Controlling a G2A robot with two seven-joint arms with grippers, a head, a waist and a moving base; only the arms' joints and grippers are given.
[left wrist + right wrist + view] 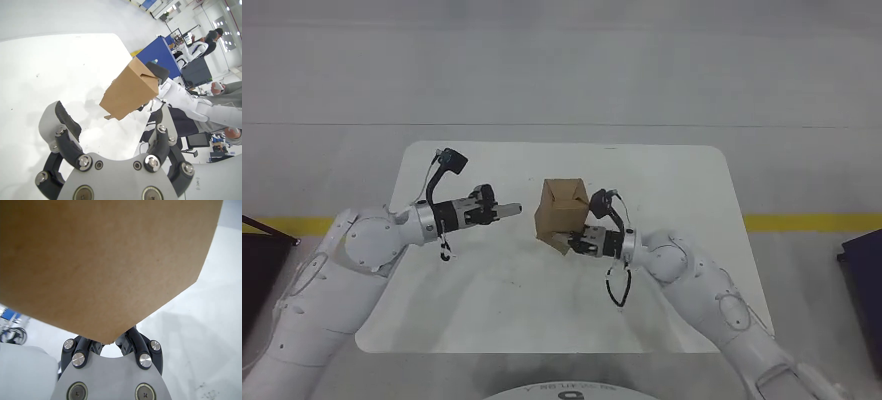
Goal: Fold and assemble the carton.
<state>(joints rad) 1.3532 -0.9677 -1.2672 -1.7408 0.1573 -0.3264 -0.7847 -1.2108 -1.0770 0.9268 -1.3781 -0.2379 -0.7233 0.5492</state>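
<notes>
A brown carton (562, 212) is held tilted above the middle of the white table (672, 180), folded into a box shape. My right gripper (576, 241) is shut on the carton's lower corner flap from the right side. Up close in the right wrist view the carton (105, 262) hangs right over the gripper, hiding the fingertips. My left gripper (510, 211) hangs open a short way left of the carton, apart from it. In the left wrist view the carton (130, 92) floats beyond my open left gripper (111, 113), one loose flap sticking out at its lower corner.
The table's right edge (737, 215) and left edge border grey floor with a yellow line (802, 222). A dark object (864, 270) stands off the table at far right. Bare table surface lies all around the carton.
</notes>
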